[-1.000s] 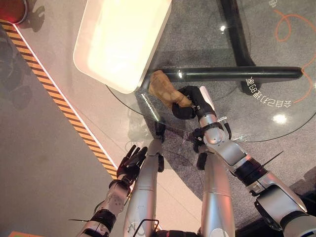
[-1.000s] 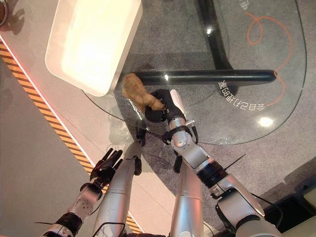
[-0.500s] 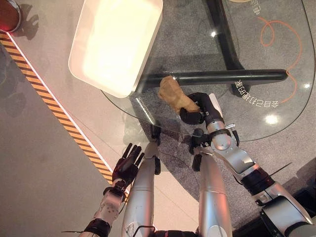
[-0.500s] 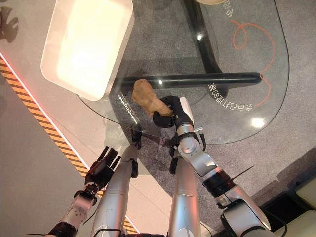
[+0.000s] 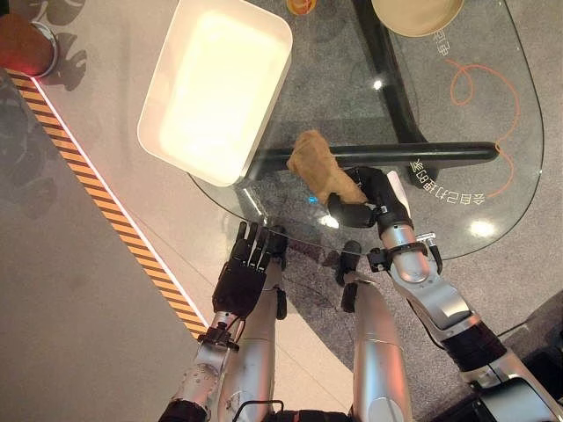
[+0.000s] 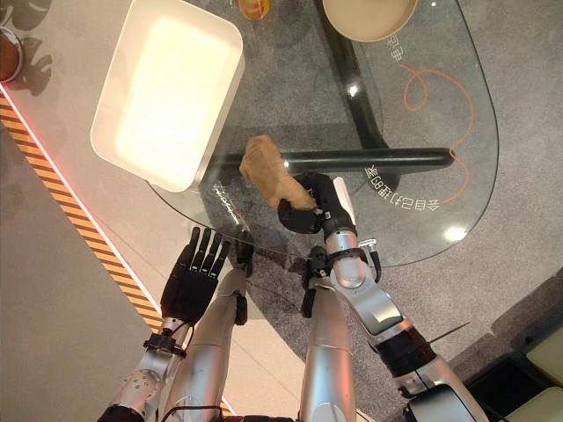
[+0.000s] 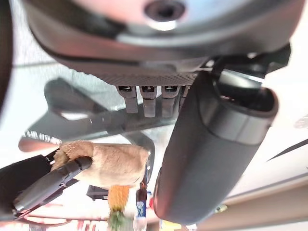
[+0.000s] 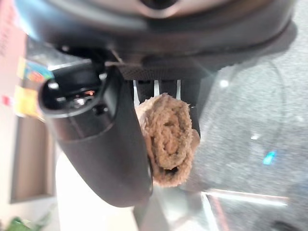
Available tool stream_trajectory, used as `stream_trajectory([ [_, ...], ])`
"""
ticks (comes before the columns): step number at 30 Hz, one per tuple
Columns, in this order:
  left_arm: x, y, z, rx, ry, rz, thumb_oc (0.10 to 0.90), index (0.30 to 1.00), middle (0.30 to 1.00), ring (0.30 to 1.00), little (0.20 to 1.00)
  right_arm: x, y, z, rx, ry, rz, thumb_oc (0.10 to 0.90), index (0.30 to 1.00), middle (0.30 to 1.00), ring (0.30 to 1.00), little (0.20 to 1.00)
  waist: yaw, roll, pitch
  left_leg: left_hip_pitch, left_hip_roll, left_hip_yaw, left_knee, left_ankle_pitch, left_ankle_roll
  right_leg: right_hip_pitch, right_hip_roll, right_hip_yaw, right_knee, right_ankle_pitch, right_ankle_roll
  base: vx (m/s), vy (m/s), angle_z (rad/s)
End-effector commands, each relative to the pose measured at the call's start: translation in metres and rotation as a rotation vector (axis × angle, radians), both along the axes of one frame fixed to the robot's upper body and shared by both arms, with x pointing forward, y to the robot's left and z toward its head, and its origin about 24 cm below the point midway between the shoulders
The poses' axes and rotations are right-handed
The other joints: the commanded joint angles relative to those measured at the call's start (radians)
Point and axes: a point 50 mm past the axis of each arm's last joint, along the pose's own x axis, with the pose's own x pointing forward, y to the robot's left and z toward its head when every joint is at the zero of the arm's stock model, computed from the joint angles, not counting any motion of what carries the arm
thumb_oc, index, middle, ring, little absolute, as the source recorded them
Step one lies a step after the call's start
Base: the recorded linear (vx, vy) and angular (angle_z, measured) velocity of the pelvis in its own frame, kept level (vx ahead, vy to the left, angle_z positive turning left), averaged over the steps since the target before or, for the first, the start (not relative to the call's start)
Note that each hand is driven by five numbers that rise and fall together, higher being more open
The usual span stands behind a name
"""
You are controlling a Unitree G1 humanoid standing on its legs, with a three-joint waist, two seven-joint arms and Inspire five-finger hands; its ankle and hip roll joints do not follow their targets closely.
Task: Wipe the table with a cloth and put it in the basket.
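Left robot hand (image 5: 239, 280) now higher, fingers straight; right robot hand (image 5: 369, 199) clenched on brown cloth (image 5: 318, 169).

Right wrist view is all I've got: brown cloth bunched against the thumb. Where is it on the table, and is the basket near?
Observer: The right hand holds the cloth on the glass table, near its front edge.
Operator: Basket?
Observer: The white basket sits on the table's left end, overhanging the edge, just left of the cloth.
Operator: Left hand busy?
Observer: No. The left hand is open, fingers straight, below the table's front edge, holding nothing.
Operator: Anything else on the glass?
Observer: A tan bowl at the far side.
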Motion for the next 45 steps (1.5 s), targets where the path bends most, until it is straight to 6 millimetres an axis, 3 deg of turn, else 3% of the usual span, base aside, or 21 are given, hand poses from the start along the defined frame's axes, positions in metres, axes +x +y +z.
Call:
stream_trajectory([
  [1,-0.021,0.003,0.017,-0.091,-0.174,-0.034,0.800,0.900,0.900,0.900,0.900,-0.033,0.018,0.075,0.102,-0.415,0.211,0.100,0.300,0.300,0.300,0.200,0.004,-0.019,-0.020,0.026,-0.036,0.091,0.177,-0.230,0.026,0.044,0.078,-0.018,-0.176,0.108,0.029,0.00,0.000,0.00],
  [7,-0.024,0.003,0.038,-0.104,-0.308,-0.071,0.800,0.900,0.900,0.900,0.900,-0.056,0.015,0.086,0.125,-0.530,0.328,0.100,0.300,0.300,0.300,0.200,-0.015,-0.027,-0.020,0.013,-0.027,0.104,0.186,-0.231,0.030,0.029,0.086,-0.005,-0.173,0.115,0.030,0.00,0.003,-0.01],
  [17,-0.014,0.003,0.070,-0.082,-0.428,-0.080,0.800,0.900,0.900,0.900,0.900,-0.070,0.019,0.076,0.006,-0.514,0.441,0.100,0.300,0.300,0.300,0.200,-0.042,-0.037,-0.020,-0.011,-0.021,0.127,0.190,-0.226,0.032,0.006,0.095,0.014,-0.182,0.123,0.036,0.00,0.006,-0.01],
  [24,0.001,0.001,0.085,0.032,-0.434,-0.076,0.800,0.900,0.900,0.900,0.900,-0.069,0.030,0.074,-0.028,-0.492,0.519,0.100,0.300,0.300,0.300,0.200,-0.046,-0.042,-0.020,-0.017,-0.023,0.129,0.191,-0.220,0.031,0.002,0.098,0.022,-0.186,0.128,0.040,0.00,0.003,-0.04],
  [32,0.014,-0.015,0.114,0.158,-0.493,-0.128,0.800,0.900,0.900,0.900,0.900,-0.065,0.040,0.078,0.003,-0.506,0.529,0.100,0.300,0.300,0.300,0.200,-0.045,-0.041,-0.020,-0.018,-0.031,0.122,0.191,-0.219,0.032,0.003,0.097,0.029,-0.191,0.132,0.041,0.00,0.000,0.00],
  [45,0.016,-0.030,0.123,0.266,-0.486,-0.201,0.800,0.900,0.900,0.900,0.900,-0.064,0.054,0.077,0.005,-0.517,0.517,0.100,0.300,0.300,0.300,0.200,-0.045,-0.029,-0.020,-0.026,-0.040,0.124,0.191,-0.217,0.032,-0.007,0.096,0.034,-0.195,0.135,0.038,0.00,0.005,0.00],
])
